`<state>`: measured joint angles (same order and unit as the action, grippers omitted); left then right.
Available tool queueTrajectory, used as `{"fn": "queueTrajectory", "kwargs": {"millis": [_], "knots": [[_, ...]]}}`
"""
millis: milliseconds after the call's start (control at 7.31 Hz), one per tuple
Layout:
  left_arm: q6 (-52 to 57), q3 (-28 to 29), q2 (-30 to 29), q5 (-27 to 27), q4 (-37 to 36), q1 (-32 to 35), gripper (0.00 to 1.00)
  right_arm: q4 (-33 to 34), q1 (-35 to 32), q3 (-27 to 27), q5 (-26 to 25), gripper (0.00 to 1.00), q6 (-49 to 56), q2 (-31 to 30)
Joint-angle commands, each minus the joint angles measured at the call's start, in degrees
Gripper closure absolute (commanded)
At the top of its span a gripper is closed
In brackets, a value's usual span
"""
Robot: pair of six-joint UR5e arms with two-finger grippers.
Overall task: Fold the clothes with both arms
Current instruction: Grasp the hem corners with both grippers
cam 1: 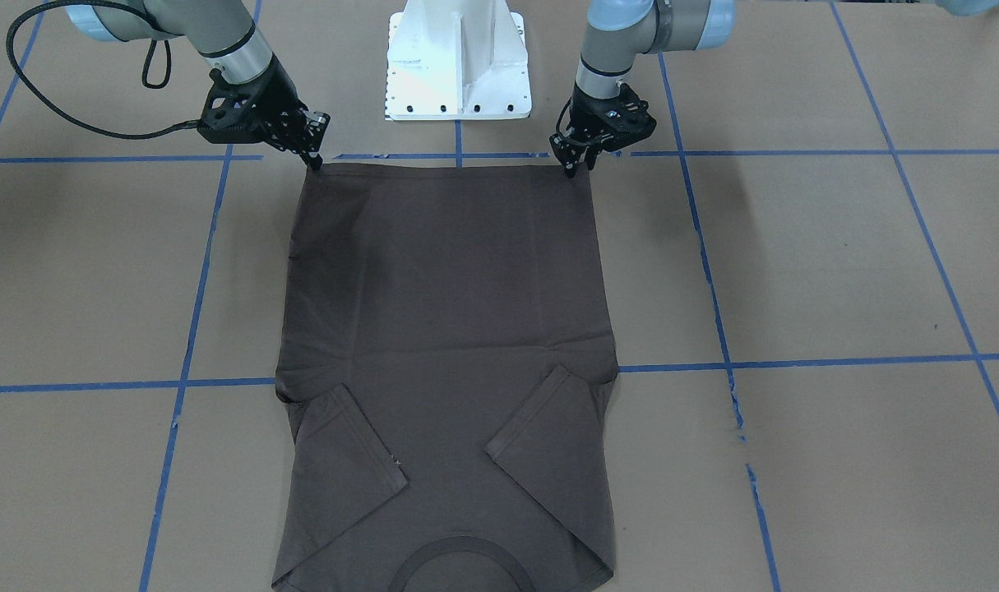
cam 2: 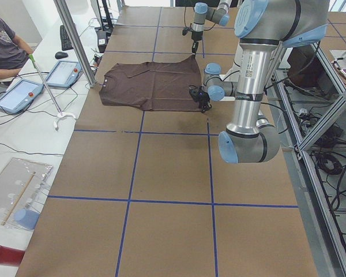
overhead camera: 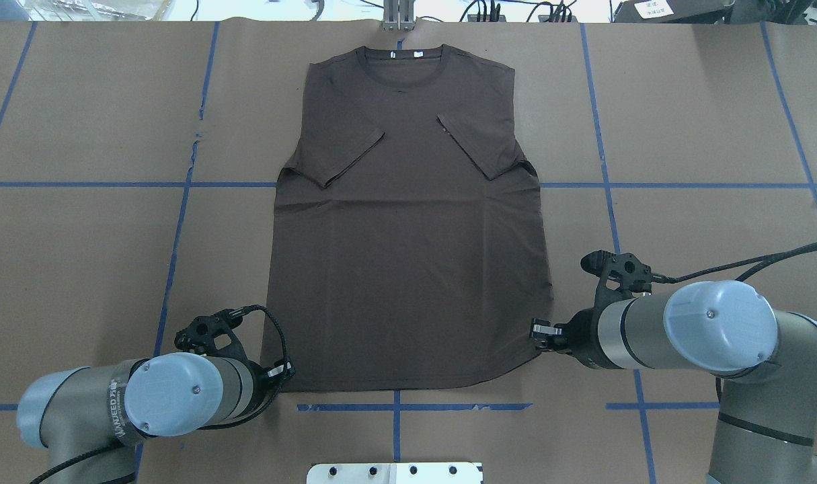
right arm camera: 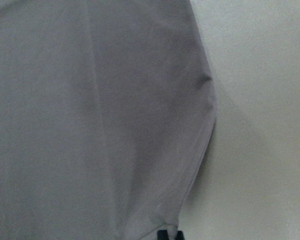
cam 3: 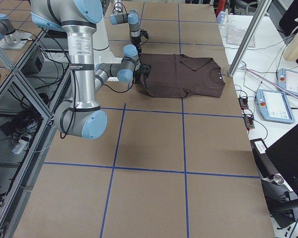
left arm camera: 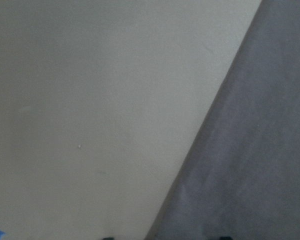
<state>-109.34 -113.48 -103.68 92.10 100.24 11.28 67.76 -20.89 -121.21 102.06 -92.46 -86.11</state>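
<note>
The dark brown T-shirt (cam 1: 446, 329) (overhead camera: 408, 255) lies on the brown table with the hem corner at my right gripper lifted, collar (overhead camera: 399, 64) away from the robot and both short sleeves folded in over the chest. My left gripper (cam 1: 577, 164) (overhead camera: 286, 373) is down at the hem's corner on the robot's left. Its fingers stand open, and the left wrist view shows the shirt's edge (left arm camera: 255, 165) running between them. My right gripper (cam 1: 314, 158) (overhead camera: 537, 334) is at the other hem corner. Its fingertips are pressed together on the cloth (right arm camera: 90, 125), which puckers slightly there.
The white pedestal (cam 1: 458, 62) stands just behind the hem, between the arms. Blue tape lines (overhead camera: 395, 407) grid the table. In the exterior left view a seated person (cam 2: 3, 49), tablets (cam 2: 17, 95) and a metal pole (cam 2: 75, 40) are beyond the table's far side.
</note>
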Motion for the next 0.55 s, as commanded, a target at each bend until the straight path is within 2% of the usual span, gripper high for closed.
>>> {"fn": "queueTrajectory", "kwargs": {"millis": [0, 137, 274, 411], "knots": [[0.09, -1.22, -0.03, 0.1, -1.8, -0.11, 0.83, 0.0, -0.03, 0.01, 0.07, 1.0, 0.0, -0.02], [0.09, -1.22, -0.12, 0.1, -1.8, -0.12, 0.86, 0.0, -0.03, 0.01, 0.07, 1.0, 0.0, -0.02], [0.09, -1.65, -0.29, 0.36, -1.8, -0.03, 0.95, 0.0, -0.03, -0.08, 0.07, 1.0, 0.0, -0.02], [0.18, -2.88, -0.38, 0.36, -1.8, -0.03, 1.0, 0.0, -0.12, -0.34, 0.33, 1.0, 0.0, -0.02]]}}
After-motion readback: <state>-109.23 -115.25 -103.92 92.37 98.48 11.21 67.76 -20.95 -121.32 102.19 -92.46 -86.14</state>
